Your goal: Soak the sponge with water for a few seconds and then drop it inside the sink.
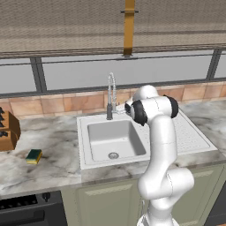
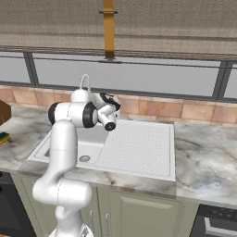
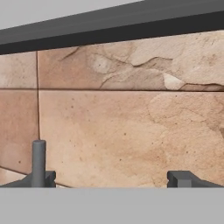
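Nothing of the task is done yet: the sponge (image 1: 34, 156) lies dry on the counter (image 1: 53, 150) left of the sink (image 1: 112, 140), while my pincer (image 3: 112, 179), fingers spread wide and empty, faces the far tiled wall (image 3: 122, 127).

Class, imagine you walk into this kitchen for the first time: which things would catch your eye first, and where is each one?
The white arm rises in front of the sink, bent toward the tiled wall, its gripper open and empty facing the tiles. The light grey sink is set in the marble counter, its coiled faucet at the back rim. Far left of the sink, a small yellow and green sponge lies on the counter near a brown knife block.
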Motion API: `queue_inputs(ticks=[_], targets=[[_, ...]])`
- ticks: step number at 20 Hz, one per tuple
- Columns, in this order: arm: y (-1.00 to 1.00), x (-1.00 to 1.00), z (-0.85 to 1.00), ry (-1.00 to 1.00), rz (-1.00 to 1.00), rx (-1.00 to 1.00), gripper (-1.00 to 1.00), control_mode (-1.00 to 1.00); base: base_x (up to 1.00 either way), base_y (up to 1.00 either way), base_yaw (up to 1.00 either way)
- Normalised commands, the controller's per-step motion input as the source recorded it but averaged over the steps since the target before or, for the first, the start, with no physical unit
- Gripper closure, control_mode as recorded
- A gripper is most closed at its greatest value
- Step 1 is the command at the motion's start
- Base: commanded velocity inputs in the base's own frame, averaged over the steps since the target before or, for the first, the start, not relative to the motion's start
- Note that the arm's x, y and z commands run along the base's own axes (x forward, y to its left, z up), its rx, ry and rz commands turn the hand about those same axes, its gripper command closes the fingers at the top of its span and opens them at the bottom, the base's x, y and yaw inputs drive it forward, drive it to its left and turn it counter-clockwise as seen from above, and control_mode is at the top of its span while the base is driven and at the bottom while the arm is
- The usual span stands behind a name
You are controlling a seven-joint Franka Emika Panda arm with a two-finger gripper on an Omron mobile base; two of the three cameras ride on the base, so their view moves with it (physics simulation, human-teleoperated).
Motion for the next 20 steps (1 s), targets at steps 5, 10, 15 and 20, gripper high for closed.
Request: queue_inputs(ticks=[5,10,15,20], targets=[[-0.50,0.00,-0.23,0.00,0.00,0.00,-1.00,-1.00,0.00,0.00,0.00],[-0.50,0.00,-0.32,0.00,0.00,0.00,-1.00,-1.00,0.00,0.00,0.00],[-0.61,0.00,-0.27,0.00,0.00,0.00,-1.00,-1.00,0.00,0.00,0.00],[-0.60,0.04,-0.25,0.00,0.00,0.00,-1.00,-1.00,0.00,0.00,0.00]])
